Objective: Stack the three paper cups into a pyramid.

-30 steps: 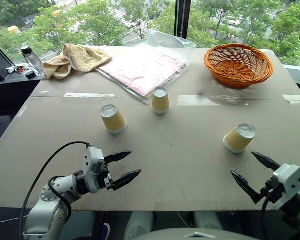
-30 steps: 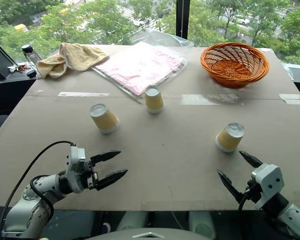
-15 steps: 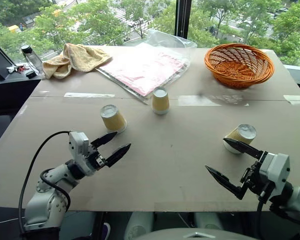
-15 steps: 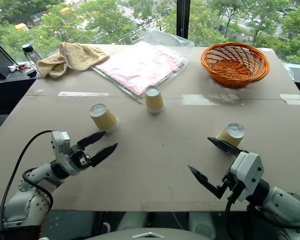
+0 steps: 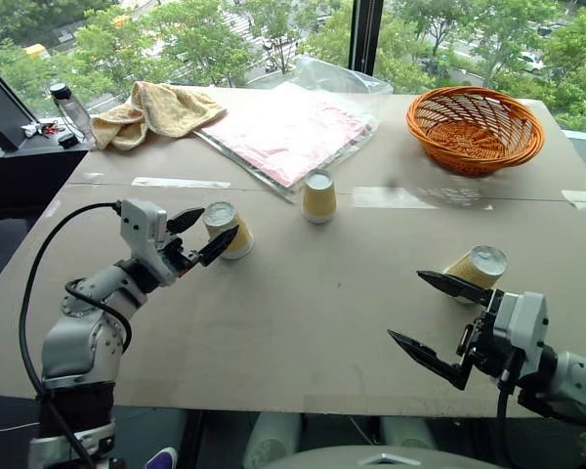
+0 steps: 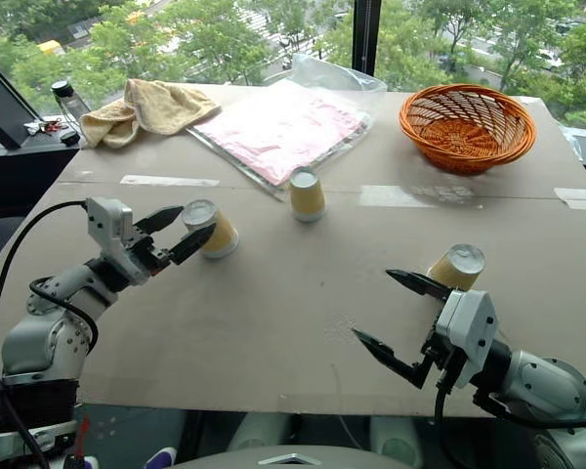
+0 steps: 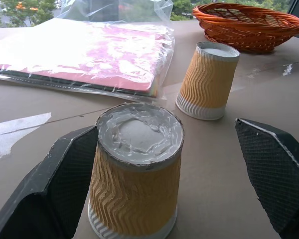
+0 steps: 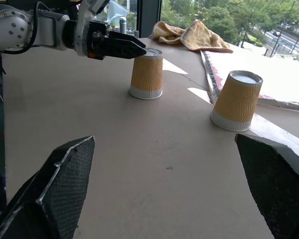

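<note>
Three paper cups stand upside down on the table (image 5: 303, 322): a left one (image 5: 227, 230), a middle one (image 5: 319, 195) and a right one (image 5: 477, 269). My left gripper (image 5: 209, 230) is open and level, its fingertips (image 7: 65, 169) on either side of the left cup (image 7: 135, 174), which stands close against one finger. My right gripper (image 5: 406, 306) is open near the front right, and the right cup stands just behind its far finger, outside the jaws. The right wrist view looks across at the left cup (image 8: 146, 73), the middle cup (image 8: 236, 101) and the left gripper (image 8: 120, 46).
An orange wicker basket (image 5: 474, 127) sits at the back right. A pink packet in clear plastic (image 5: 288, 132) lies at the back centre, with a yellow towel (image 5: 151, 112) and a bottle (image 5: 66, 107) at the back left. Tape strips (image 5: 171, 183) cross the table.
My left gripper has moved forward and up from the front edge until its open fingers flank the left cup. The right gripper swung left early on, then moved a little further left. The cups have not moved.
</note>
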Motion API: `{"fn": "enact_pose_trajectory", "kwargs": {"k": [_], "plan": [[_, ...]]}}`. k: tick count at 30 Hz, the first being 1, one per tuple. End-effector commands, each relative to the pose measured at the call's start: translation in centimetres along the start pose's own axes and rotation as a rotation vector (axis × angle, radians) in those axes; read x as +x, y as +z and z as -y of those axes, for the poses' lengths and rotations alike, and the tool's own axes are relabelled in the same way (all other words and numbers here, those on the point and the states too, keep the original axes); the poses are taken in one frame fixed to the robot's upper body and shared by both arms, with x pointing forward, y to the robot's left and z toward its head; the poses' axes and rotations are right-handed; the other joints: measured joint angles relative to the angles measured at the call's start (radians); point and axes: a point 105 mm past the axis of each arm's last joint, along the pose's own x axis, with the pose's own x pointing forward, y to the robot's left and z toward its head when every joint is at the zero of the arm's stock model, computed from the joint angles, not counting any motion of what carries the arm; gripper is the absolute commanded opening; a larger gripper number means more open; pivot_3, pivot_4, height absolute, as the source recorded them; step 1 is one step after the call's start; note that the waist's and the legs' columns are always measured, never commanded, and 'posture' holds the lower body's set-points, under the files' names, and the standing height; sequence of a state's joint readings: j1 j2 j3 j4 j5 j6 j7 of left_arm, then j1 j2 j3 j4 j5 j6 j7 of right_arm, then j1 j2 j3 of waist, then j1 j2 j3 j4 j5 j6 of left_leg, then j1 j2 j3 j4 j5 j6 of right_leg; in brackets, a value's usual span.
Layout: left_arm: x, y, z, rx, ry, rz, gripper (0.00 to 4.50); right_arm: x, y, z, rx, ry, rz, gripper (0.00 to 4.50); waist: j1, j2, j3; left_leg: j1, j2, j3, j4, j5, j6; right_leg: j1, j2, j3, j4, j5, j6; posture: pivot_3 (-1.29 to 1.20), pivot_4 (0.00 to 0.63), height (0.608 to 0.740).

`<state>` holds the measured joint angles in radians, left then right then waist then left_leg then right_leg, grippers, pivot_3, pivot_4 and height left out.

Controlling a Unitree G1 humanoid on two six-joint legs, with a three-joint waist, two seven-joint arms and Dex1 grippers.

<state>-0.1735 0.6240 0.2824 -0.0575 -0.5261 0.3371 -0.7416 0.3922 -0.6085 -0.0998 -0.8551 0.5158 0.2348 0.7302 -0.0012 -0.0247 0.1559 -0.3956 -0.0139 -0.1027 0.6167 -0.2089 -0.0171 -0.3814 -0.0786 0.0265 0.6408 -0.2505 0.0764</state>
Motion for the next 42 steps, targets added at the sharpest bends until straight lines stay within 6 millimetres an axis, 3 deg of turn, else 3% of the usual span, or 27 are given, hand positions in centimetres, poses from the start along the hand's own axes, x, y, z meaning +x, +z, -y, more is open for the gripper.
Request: {"fn": "enact_pose_trajectory", "kwargs": {"k": [1, 3, 6, 10, 14, 16, 19, 26, 35, 40, 42], "plan": [[0.7, -1.0, -0.3, 0.045, 0.005, -0.06, 4.24, -0.1, 1.1, -0.1, -0.046, -0.013, 0.036, 4.48, -0.002, 0.0, 0.0, 0.0, 0.0, 0.0, 0.0, 0.0, 0.0, 0.0, 0.0, 0.0, 0.0, 0.0, 0.0, 0.0, 0.15, 0.74], [0.5, -1.2, -1.0, 0.062, 0.018, -0.064, 3.68, -0.1, 1.1, -0.4, -0.051, -0.02, 0.032, 4.5, -0.006, 0.0, 0.0, 0.0, 0.0, 0.0, 0.0, 0.0, 0.0, 0.0, 0.0, 0.0, 0.0, 0.0, 0.0, 0.0, 0.15, 0.74], [1.1, -0.7, -0.8, 0.086, -0.015, -0.038, 2.37, -0.2, 1.3, -0.3, -0.041, -0.051, 0.047, 4.5, -0.008, 0.0, 0.0, 0.0, 0.0, -0.001, 0.0, 0.0, 0.0, 0.0, 0.0, 0.0, 0.0, 0.0, 0.001, 0.0, 0.15, 0.74], [1.5, 0.9, 0.0, 0.085, -0.119, 0.034, 2.37, -0.1, 1.3, -0.5, -0.043, -0.059, 0.043, 4.5, -0.009, -0.001, 0.0, 0.0, 0.0, -0.001, 0.0, 0.0, 0.0, 0.0, 0.0, 0.0, 0.0, 0.0, 0.0, 0.0, 0.15, 0.74], [1.5, 1.8, 3.9, 0.034, -0.386, 0.065, 2.37, -0.6, 1.0, -0.7, -0.028, -0.068, 0.024, 4.5, -0.01, 0.0, 0.0, -0.001, 0.0, -0.001, 0.0, 0.0, 0.0, 0.0, 0.0, 0.0, 0.0, 0.0, 0.0, 0.0, 0.15, 0.74], [1.8, 1.5, 6.7, 0.036, -0.541, 0.033, 2.37, -1.1, 0.6, -0.6, -0.03, -0.089, 0.002, 4.5, -0.007, 0.0, 0.001, -0.001, 0.0, -0.001, 0.0, 0.0, 0.0, 0.0, 0.0, -0.001, 0.0, 0.0, 0.0, 0.0, 0.15, 0.74], [2.9, 0.7, 8.9, 0.056, -0.649, -0.001, 2.37, -1.9, 0.1, -0.6, -0.018, -0.145, -0.023, 4.5, -0.007, 0.0, 0.001, -0.001, -0.001, -0.001, 0.0, 0.0, 0.0, 0.0, -0.001, 0.0, 0.0, 0.0, -0.001, 0.0, 0.15, 0.74], [5.1, -0.8, 11.1, 0.115, -0.73, -0.047, 2.37, -4.0, -1.3, -1.5, -0.006, -0.24, -0.11, 4.5, -0.012, 0.0, 0.001, 0.0, 0.0, -0.001, 0.0, 0.0, 0.0, 0.001, 0.0, 0.0, 0.0, -0.001, 0.0, 0.0, 0.15, 0.74], [6.2, -2.5, 11.3, 0.175, -0.711, -0.044, 2.37, -4.6, -1.4, -1.7, -0.015, -0.282, -0.128, 4.5, -0.009, 0.0, 0.001, 0.0, 0.0, -0.001, 0.0, 0.0, 0.0, 0.001, 0.0, 0.0, 0.0, -0.003, 0.002, 0.0, 0.15, 0.74], [6.2, -2.1, 10.6, 0.161, -0.679, 0.002, 4.3, -4.8, -1.0, -0.9, -0.019, -0.338, -0.108, 4.5, -0.007, 0.0, 0.001, 0.0, 0.0, -0.001, 0.0, 0.0, 0.0, 0.001, 0.0, 0.0, 0.0, -0.003, 0.002, 0.0, 0.15, 0.74], [5.6, -1.4, 10.0, 0.113, -0.679, 0.045, 4.44, -4.9, -0.8, 0.5, -0.037, -0.419, -0.099, 4.5, -0.011, 0.0, 0.001, 0.0, 0.0, -0.001, 0.0, 0.0, 0.0, 0.0, 0.0, 0.0, 0.0, -0.003, 0.002, 0.0, 0.15, 0.74]]}}
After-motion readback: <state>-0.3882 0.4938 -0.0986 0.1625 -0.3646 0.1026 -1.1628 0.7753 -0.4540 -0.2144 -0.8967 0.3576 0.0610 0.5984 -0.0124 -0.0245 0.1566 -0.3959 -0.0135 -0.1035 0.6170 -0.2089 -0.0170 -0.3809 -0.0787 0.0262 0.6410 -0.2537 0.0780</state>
